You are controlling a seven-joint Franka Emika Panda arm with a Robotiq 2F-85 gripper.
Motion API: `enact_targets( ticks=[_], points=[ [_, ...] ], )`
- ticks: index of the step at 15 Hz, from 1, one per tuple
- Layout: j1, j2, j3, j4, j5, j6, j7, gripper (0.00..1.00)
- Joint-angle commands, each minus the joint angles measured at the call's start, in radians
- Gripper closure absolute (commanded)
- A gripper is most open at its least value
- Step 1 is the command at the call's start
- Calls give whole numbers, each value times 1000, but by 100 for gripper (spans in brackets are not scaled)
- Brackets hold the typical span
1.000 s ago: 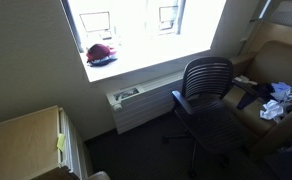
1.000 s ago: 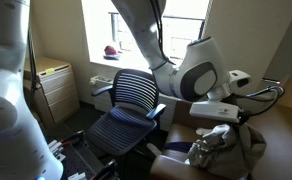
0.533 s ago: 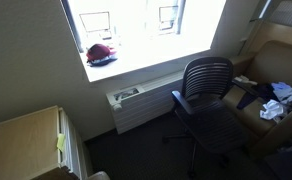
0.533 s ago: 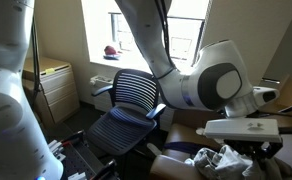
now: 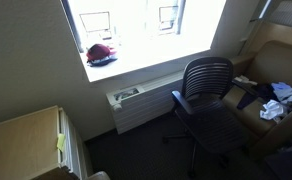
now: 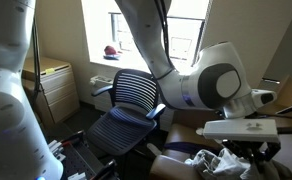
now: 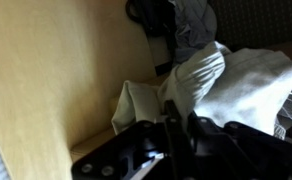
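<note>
No legible text, label or number anywhere

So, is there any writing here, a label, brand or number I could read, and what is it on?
No text can be read in any view.
The yellow slip on the wooden cabinet is too small to tell whether it bears writing.
The robot arm, the office chair and the white cloth by the gripper show no marks.
</note>
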Motion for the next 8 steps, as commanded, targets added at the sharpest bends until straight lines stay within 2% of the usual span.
enact_targets(
  ticks=[1, 3, 4, 5, 8],
  points=[
    [-31, 16, 7, -1, -89, -71, -1, 95],
    [-56, 23, 3, -8, -174, -133, -24, 100],
    [-57, 37, -9, -2, -229, -158, 9, 69],
    [-84, -2, 48, -4, -199, -140, 30, 93],
    [-105, 13, 43, -4, -245, -154, 33, 72]
  ],
)
